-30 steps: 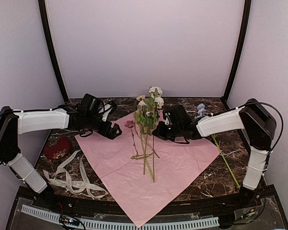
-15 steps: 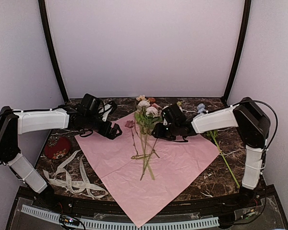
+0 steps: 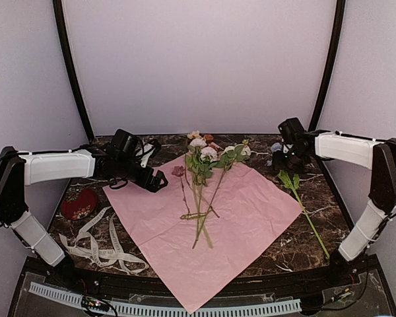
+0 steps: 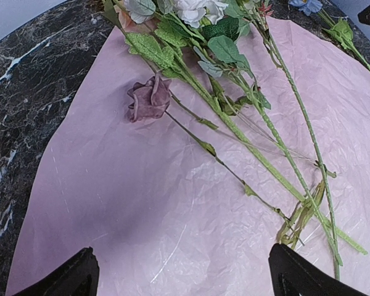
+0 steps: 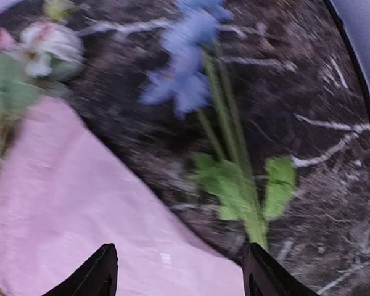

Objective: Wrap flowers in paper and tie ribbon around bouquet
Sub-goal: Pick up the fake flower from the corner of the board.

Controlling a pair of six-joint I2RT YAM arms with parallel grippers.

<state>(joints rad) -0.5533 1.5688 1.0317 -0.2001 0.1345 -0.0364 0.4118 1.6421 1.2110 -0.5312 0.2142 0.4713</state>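
From above, we see the paper (image 3: 251,211) spread flat like a diamond on the dark marble counter (image 3: 287,249). The flowers (image 3: 201,173) lie loose on it, blooms toward the far wall and stems crossing near the sheet's middle. A small purple rose (image 3: 178,171) lies just left of them. The ribbon (image 3: 99,246) sits in floppy loops on the counter off the paper's near-left edge. Beside it stands a small red dish (image 3: 78,203); we cannot tell what is in it. The left hand (image 3: 158,179) hovers over the paper's left corner. The right hand (image 3: 281,161) is at the far right, over a blue flower (image 3: 276,148) whose green stem runs along the bare counter beside the paper.

From the left wrist, we find this hand's fingers (image 4: 74,279) spread wide above the pink sheet with nothing between them.

The right wrist picture is blurred. Its hand's fingers (image 5: 103,274) stand well apart and grip nothing, and the blue flower lies below on the marble, just off the paper's edge.
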